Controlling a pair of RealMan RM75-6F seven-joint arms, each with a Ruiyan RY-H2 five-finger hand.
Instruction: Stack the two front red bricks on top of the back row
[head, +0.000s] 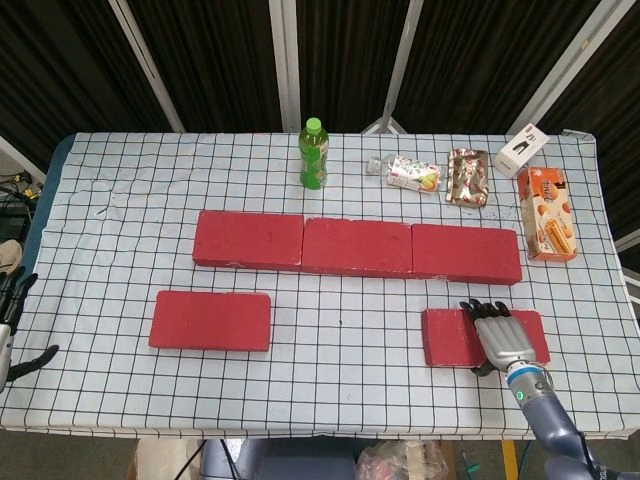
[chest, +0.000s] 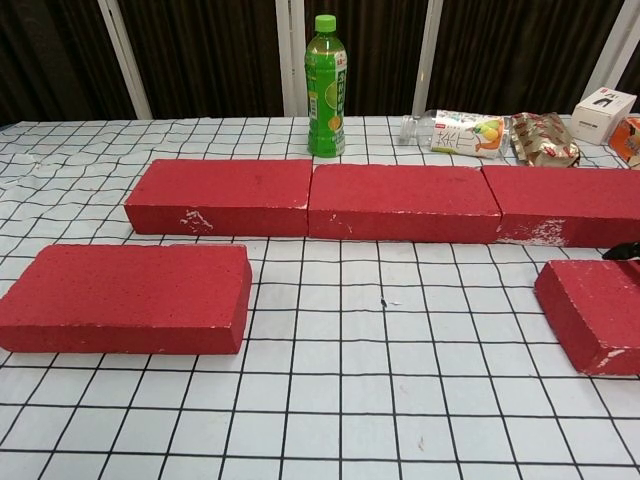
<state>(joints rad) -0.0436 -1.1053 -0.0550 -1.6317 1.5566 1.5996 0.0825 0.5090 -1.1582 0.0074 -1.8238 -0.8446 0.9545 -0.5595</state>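
Note:
Three red bricks form the back row: left (head: 250, 240), middle (head: 357, 247), right (head: 466, 254). The front left brick (head: 210, 320) lies alone, also in the chest view (chest: 125, 298). My right hand (head: 497, 335) lies palm down over the right half of the front right brick (head: 445, 337), fingers stretched toward the back row. Whether it touches the brick is unclear. In the chest view that brick (chest: 595, 312) sits at the right edge, with only dark fingertips (chest: 622, 252) showing. My left hand (head: 10, 318) hangs off the table's left edge, fingers apart, holding nothing.
Behind the back row stand a green bottle (head: 313, 154), a clear plastic bottle on its side, a foil packet (head: 467, 177), a white box (head: 521, 150) and an orange carton (head: 546, 213). The checked cloth (head: 340, 340) lies between the two front bricks.

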